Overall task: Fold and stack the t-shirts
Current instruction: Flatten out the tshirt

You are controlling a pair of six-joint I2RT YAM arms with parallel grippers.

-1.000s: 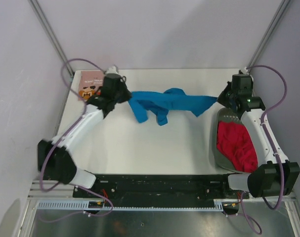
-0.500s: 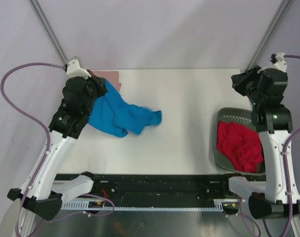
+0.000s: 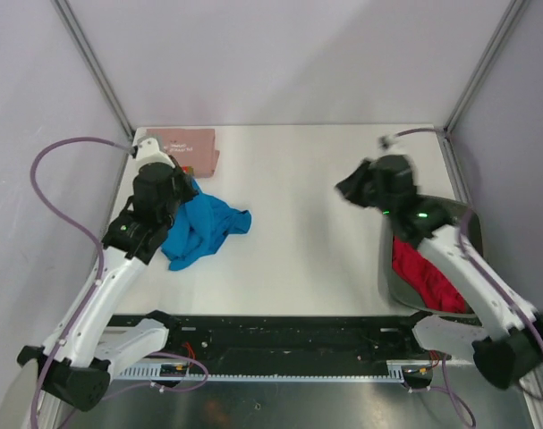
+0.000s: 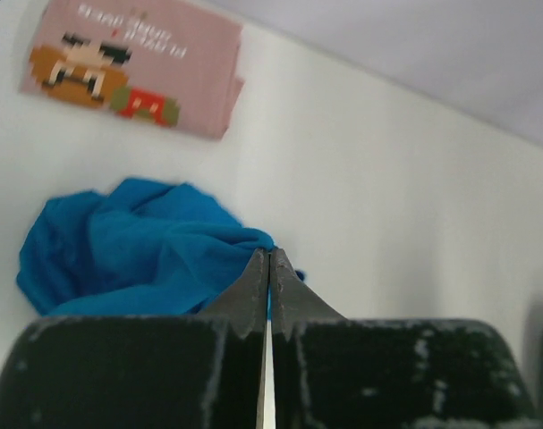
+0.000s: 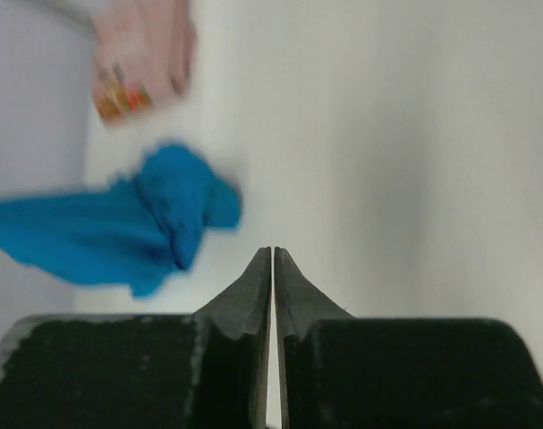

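Observation:
A bright blue t-shirt [image 3: 207, 229] lies crumpled on the left of the white table [image 3: 307, 241]. My left gripper [image 3: 183, 193] sits at its upper left edge, shut on a pinch of the blue cloth [image 4: 137, 255] at its tips [image 4: 269, 253]. The pink printed t-shirt [image 3: 189, 141] lies folded flat in the back left corner, and the left wrist view shows it beyond the blue one [image 4: 137, 63]. The red t-shirt [image 3: 428, 268] is bunched in the basket. My right gripper [image 3: 347, 190] hovers right of centre, shut and empty [image 5: 273, 252], facing the blue t-shirt [image 5: 155, 219].
The dark grey basket [image 3: 463, 228] stands at the table's right edge under the right arm. Purple-grey walls and metal corner posts [image 3: 92, 63] close in the back and both sides. Bare white table lies between the blue t-shirt and the basket.
The blue t-shirt, stretched between both grippers a second ago, came out of the right gripper and went left with the left gripper into a heap. The right gripper swung left over the table.

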